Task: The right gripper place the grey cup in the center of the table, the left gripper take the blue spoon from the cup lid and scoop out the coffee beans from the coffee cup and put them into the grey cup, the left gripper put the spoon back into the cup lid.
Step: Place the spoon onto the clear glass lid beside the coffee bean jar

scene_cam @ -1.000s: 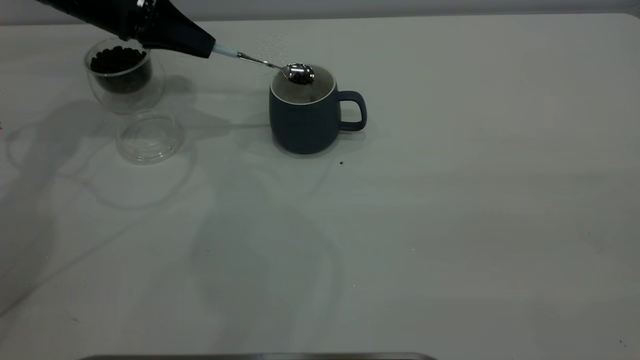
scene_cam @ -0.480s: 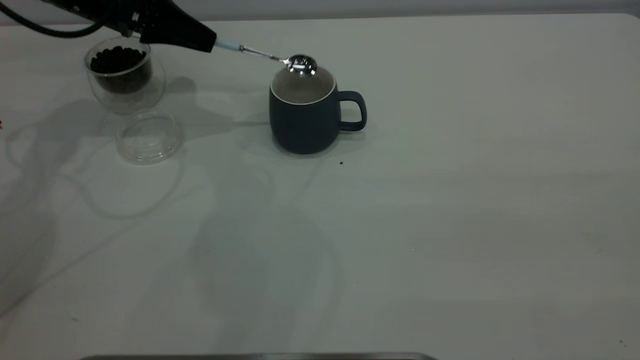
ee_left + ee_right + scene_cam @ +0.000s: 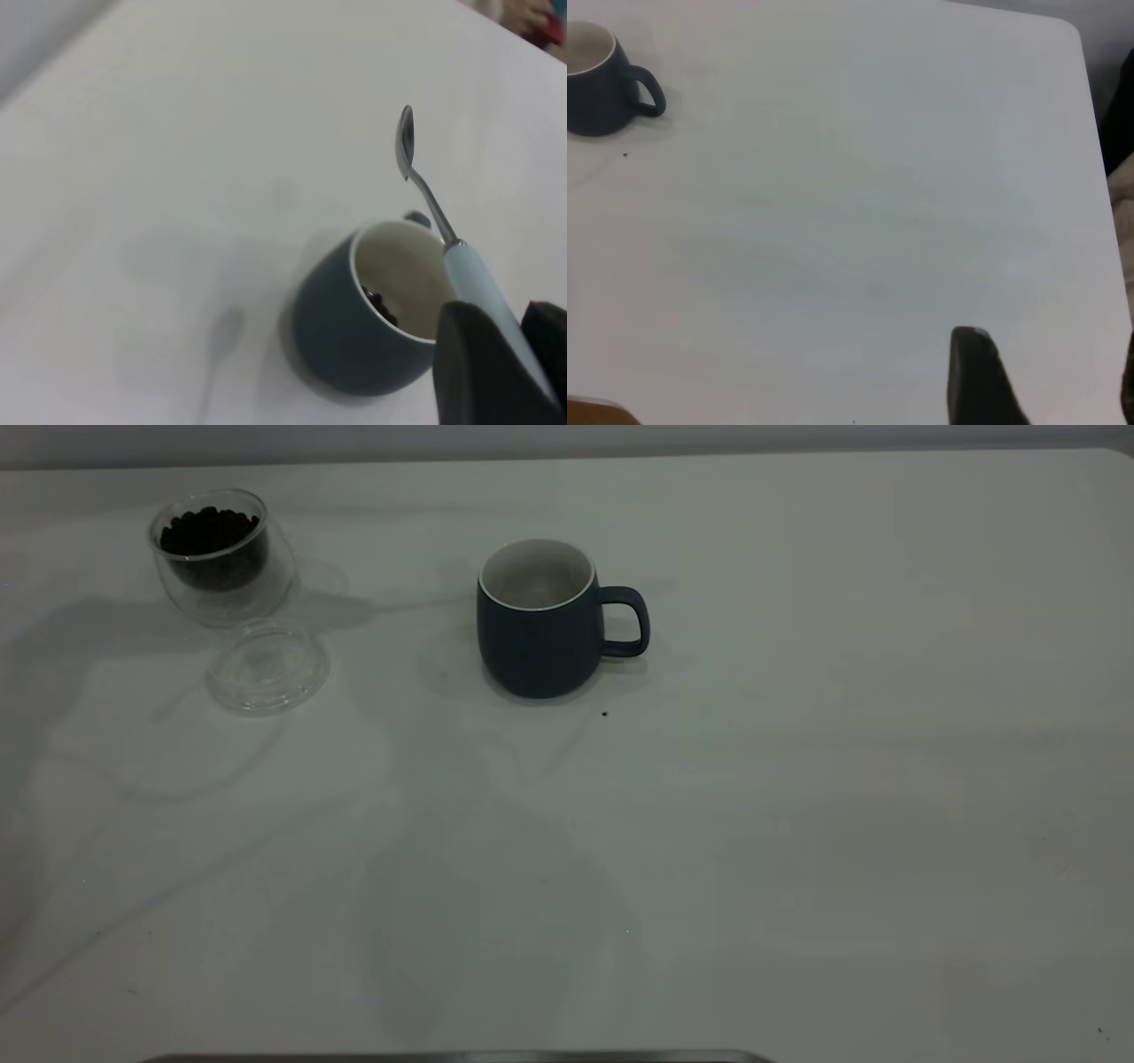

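Pale-blue handle clamped tight in the left gripper [image 3: 505,354], the blue spoon [image 3: 443,243] held above the grey cup [image 3: 540,618] with its shiny bowl empty and past the rim. Coffee beans [image 3: 383,307] lie dark at the bottom of that cup, which stands mid-table toward the far edge. Over by the far left corner sits the coffee cup [image 3: 217,558], more beans inside, the cup lid [image 3: 266,667] just beside it. Right gripper [image 3: 1050,376] hangs above bare table [image 3: 797,824], one finger showing, the jaws apart
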Controlling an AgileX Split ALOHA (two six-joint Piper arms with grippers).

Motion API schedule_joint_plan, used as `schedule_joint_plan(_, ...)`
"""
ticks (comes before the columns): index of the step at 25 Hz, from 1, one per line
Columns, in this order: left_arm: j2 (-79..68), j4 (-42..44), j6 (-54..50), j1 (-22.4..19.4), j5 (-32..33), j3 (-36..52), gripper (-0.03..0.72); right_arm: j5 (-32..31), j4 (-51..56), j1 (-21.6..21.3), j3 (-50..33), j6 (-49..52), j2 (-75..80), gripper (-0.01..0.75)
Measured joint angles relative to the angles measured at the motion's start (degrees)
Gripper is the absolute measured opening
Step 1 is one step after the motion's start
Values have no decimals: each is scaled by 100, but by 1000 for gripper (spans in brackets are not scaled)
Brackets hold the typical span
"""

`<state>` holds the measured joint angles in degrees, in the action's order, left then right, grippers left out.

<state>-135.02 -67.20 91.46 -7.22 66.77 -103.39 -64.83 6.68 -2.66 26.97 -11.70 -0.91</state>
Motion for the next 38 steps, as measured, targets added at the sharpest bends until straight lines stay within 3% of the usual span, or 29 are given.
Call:
schedule_joint_plan(7,574,123,-1013,-927,0,0,134,0,0,0,0,0,0,358)
schedule_joint_plan(13,641,1478,-2687,-1664,0,5,134,0,0,0,0,0,0,358)
schedule_joint_plan(17,641,2431,-3075,-1711,0,313,134,0,0,0,0,0,0,358)
schedule_joint_plan(27,627,2201,-2453,-1711,0,1157,134,0,0,0,0,0,0,358)
schedule_joint_plan(38,-186,1491,-2427,-1711,0,1203,134,0,0,0,0,0,0,358)
